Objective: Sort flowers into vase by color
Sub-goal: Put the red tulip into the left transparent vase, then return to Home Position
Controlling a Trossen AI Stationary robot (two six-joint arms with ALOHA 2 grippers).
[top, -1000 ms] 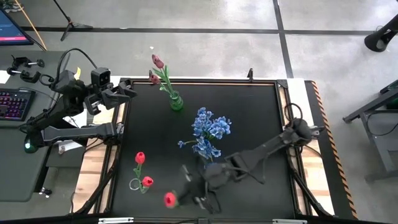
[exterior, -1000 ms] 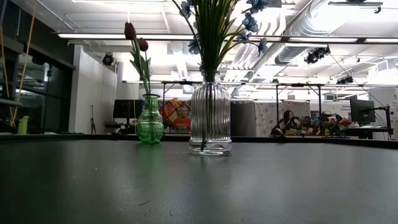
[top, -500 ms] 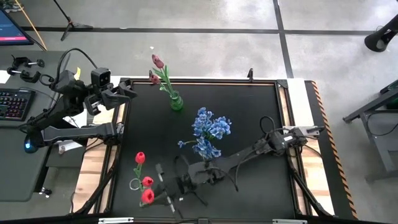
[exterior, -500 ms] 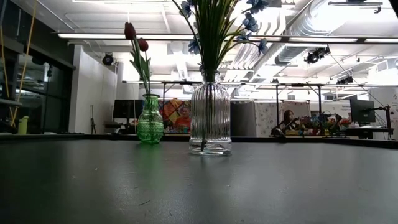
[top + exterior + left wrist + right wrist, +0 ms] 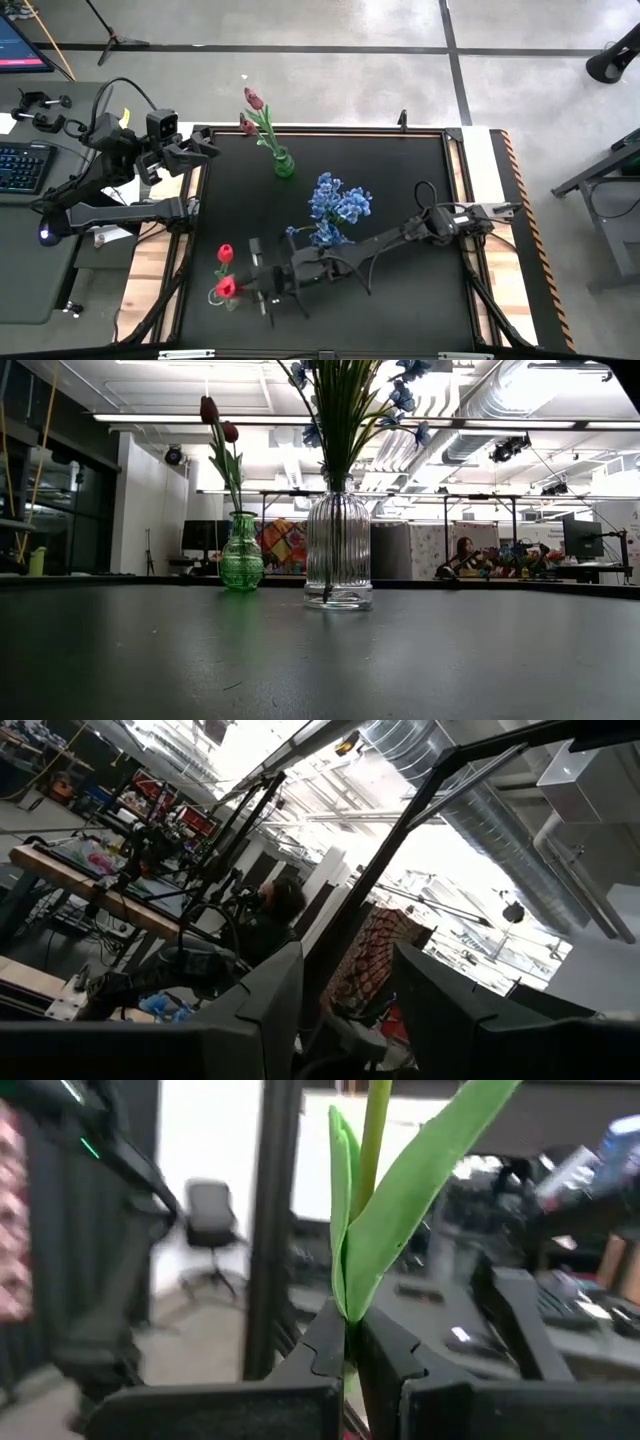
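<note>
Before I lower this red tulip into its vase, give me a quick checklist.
1. Right end effector shut on the red tulip stem: ok.
2. Tulip over the clear vase of red tulips: cannot tell; bloom is near it, stem end hidden.
3. Two other red tulips already there: ok.
4. Blue flowers close beside the right arm: not ok.
5. Left end effector parked at table's far left edge: ok.
6. Green vase with dark tulips, well away: ok.

Grey concrete floor (image 5: 330, 80) crossed by dark lines; ceiling strip lights (image 5: 180, 418); exposed ducting (image 5: 480, 410).
</note>
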